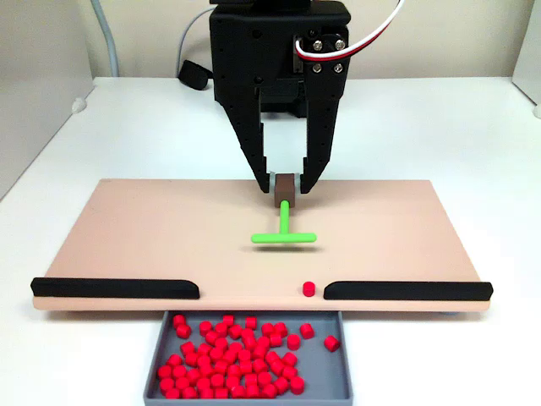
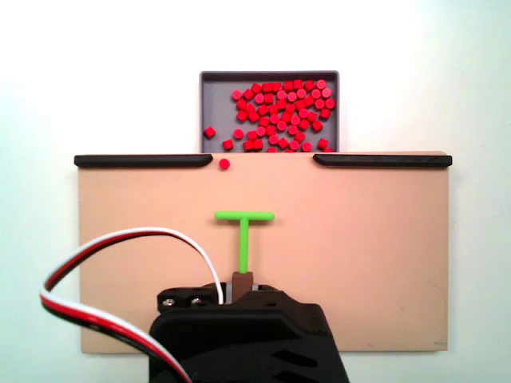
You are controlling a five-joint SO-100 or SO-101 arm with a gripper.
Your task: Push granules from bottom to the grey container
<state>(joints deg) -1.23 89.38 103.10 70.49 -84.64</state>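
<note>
White table (image 1: pixel 473 135) under even light, tan board (image 1: pixel 152 237) lying flat on it. Granules (image 1: pixel 237 355) almost all sit inside the grey container (image 1: pixel 336 391), heaped toward one side of it; the container butts against the board's edge at the gap between two black strips (image 1: pixel 114 288). One lone granule (image 1: pixel 308 288) rests on the board in that gap, just beside the end of one strip, close to the container's rim. Green T-shaped pusher (image 1: pixel 283 233) stands mid-board, crossbar facing the container, well apart from the lone granule. Tool (image 1: pixel 287 188) clenched around a brown block at the pusher's stem end. Red, white and black cable (image 2: pixel 120 247) loops from the arm.
</note>
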